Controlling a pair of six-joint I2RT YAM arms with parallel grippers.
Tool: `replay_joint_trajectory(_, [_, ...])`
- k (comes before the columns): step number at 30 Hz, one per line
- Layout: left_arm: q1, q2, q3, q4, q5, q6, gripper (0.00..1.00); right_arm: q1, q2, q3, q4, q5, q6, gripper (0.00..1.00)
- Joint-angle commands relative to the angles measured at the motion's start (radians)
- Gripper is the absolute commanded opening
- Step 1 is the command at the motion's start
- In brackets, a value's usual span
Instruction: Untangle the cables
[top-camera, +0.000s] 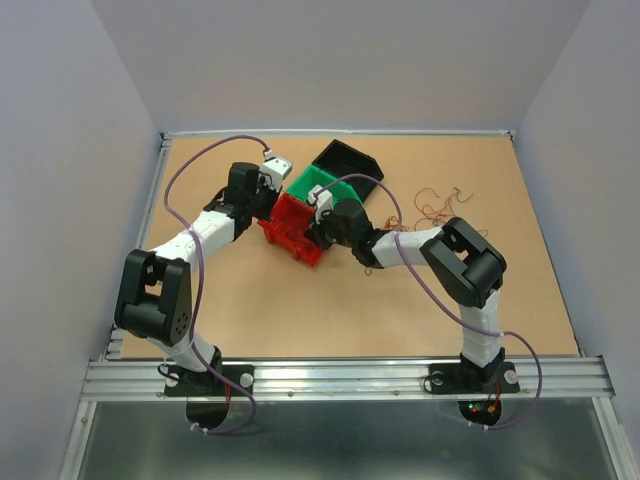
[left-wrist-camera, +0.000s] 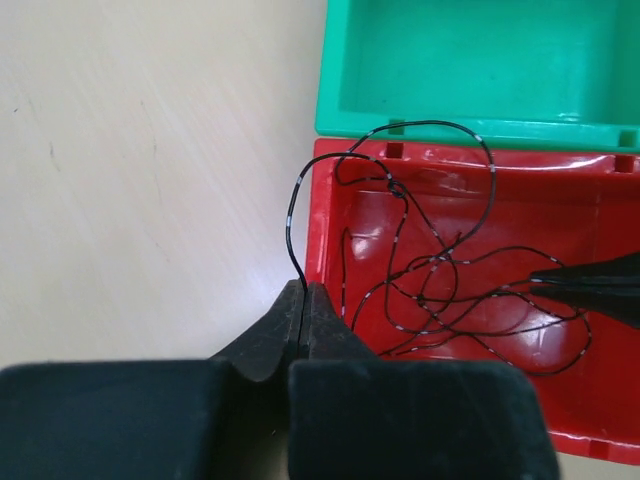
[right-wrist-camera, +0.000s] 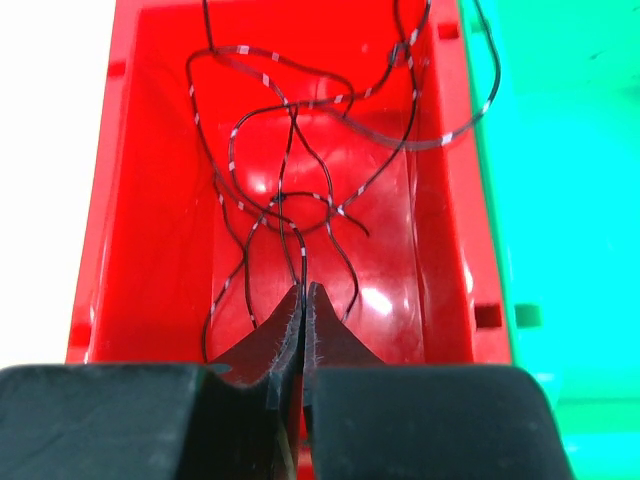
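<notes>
A tangle of thin black cable with white bands (left-wrist-camera: 440, 280) lies in the red bin (left-wrist-camera: 330, 240); it also shows in the right wrist view (right-wrist-camera: 290, 190). My left gripper (left-wrist-camera: 303, 290) is shut on one strand just outside the bin's left wall; the strand arcs up over the rim. My right gripper (right-wrist-camera: 304, 290) is shut on another strand inside the red bin (right-wrist-camera: 110, 200). In the top view both grippers, left (top-camera: 272, 205) and right (top-camera: 318, 228), meet at the red bin (top-camera: 290, 235).
A green bin (top-camera: 312, 183) touches the red bin's far side, and a black bin (top-camera: 350, 160) stands behind it. More thin orange-brown cables (top-camera: 435, 205) lie on the table to the right. The table's walls stand at left, back and right.
</notes>
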Motion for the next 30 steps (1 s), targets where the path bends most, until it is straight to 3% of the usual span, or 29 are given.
replay_joint_trajectory(1, [-0.001, -0.031, 0.016, 0.027, 0.103, 0.039, 0.00, -0.005, 0.028, 0.091, 0.015, 0.017, 0.043, 0.00])
replay_joint_trajectory(9, [-0.081, 0.055, 0.037, -0.035, 0.056, 0.085, 0.00, -0.007, 0.123, 0.211, -0.116, 0.015, 0.037, 0.01])
replay_joint_trajectory(16, [-0.104, 0.112, 0.064, -0.070, -0.036, 0.073, 0.00, -0.007, 0.086, 0.185, -0.093, 0.032, 0.025, 0.01])
replay_joint_trajectory(19, [-0.105, 0.130, 0.073, -0.076, -0.049, 0.070, 0.00, -0.009, 0.032, 0.102, -0.006, 0.032, 0.043, 0.08])
replay_joint_trajectory(22, [-0.110, 0.158, 0.082, -0.079, -0.067, 0.070, 0.00, -0.009, -0.044, 0.013, 0.074, 0.034, 0.058, 0.22])
replay_joint_trajectory(30, [-0.121, 0.182, 0.091, -0.085, -0.090, 0.072, 0.00, -0.010, -0.107, -0.053, 0.149, 0.078, 0.089, 0.36])
